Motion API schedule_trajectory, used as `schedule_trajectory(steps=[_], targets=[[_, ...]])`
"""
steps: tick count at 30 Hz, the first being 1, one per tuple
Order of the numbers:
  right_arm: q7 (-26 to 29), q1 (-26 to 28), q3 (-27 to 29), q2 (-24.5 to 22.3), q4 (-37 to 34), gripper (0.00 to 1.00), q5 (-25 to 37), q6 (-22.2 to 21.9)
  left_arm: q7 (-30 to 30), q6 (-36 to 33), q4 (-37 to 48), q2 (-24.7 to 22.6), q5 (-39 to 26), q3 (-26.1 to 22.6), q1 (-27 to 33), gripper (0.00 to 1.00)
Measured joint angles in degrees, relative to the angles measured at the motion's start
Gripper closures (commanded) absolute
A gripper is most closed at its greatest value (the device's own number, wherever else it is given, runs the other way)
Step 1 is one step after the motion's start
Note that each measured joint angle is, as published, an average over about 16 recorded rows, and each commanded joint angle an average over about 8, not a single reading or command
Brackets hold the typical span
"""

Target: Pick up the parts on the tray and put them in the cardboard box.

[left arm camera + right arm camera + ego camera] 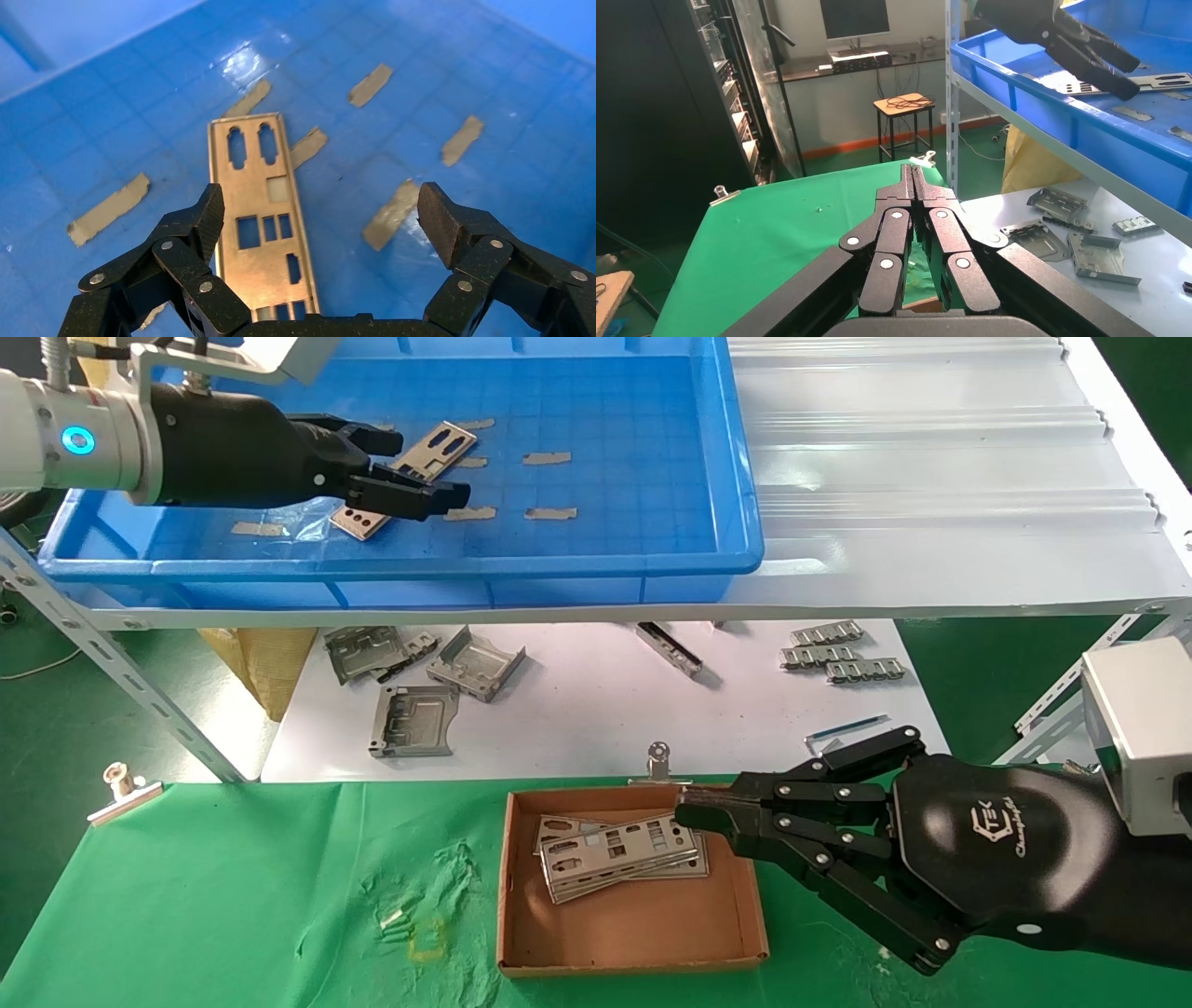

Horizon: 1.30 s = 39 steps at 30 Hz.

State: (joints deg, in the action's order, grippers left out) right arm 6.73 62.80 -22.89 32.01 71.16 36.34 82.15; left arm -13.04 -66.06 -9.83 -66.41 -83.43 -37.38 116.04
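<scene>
One silver-grey punched part (438, 441) (263, 210) lies flat on the floor of the blue tray (643, 458) (492, 77). My left gripper (419, 467) (323, 210) hangs open just above it. One finger sits at the plate's long edge and the other stands well off it, so nothing is held. The cardboard box (633, 924) rests on the green cloth with a small stack of parts (619, 854) inside. My right gripper (694, 817) (912, 172) is shut and empty, with its tips over the box's far right corner.
Beige tape scraps (548, 458) dot the tray floor. Under the shelf, a white sheet carries bent grey brackets (414, 686) and ribbed strips (838, 654). Metal clips (658, 761) (121, 792) hold the green cloth (233, 896). An angled shelf strut (121, 677) stands at the left.
</scene>
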Motion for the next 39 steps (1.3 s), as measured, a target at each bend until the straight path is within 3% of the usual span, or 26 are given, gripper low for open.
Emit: schedule_trajectory(steps=[14, 16, 22, 24, 36, 38, 39], targets=[[0.0, 0.0, 0.0, 0.0, 0.0, 1.00, 0.0, 0.0, 4.5, 3.4, 6.1, -2.5, -0.8, -0.4, 0.5, 0.02], [0.0, 0.0, 0.0, 0.0, 0.0, 1.00, 0.0, 0.0, 4.8, 3.6, 6.6, -2.7, -0.7, -0.4, 0.6, 0.18], [0.0, 0.0, 0.0, 0.0, 0.0, 1.00, 0.0, 0.0, 5.5, 4.0, 7.7, -3.2, -0.7, -0.3, 0.9, 0.90], [0.0, 0.0, 0.0, 0.0, 0.0, 1.00, 0.0, 0.0, 5.5, 4.1, 8.1, -3.4, -0.8, -0.4, 1.0, 1.00], [0.0, 0.0, 0.0, 0.0, 0.0, 0.99, 0.0, 0.0, 4.5, 5.7, 9.7, -4.1, -1.2, -0.6, 1.3, 1.00], [0.0, 0.0, 0.0, 0.0, 0.0, 0.92, 0.0, 0.0, 4.3, 5.9, 9.9, -4.2, -1.2, -0.7, 1.2, 1.00], [0.0, 0.0, 0.0, 0.0, 0.0, 0.79, 0.0, 0.0, 4.3, 6.0, 9.9, -4.2, -1.2, -0.7, 1.2, 1.00]])
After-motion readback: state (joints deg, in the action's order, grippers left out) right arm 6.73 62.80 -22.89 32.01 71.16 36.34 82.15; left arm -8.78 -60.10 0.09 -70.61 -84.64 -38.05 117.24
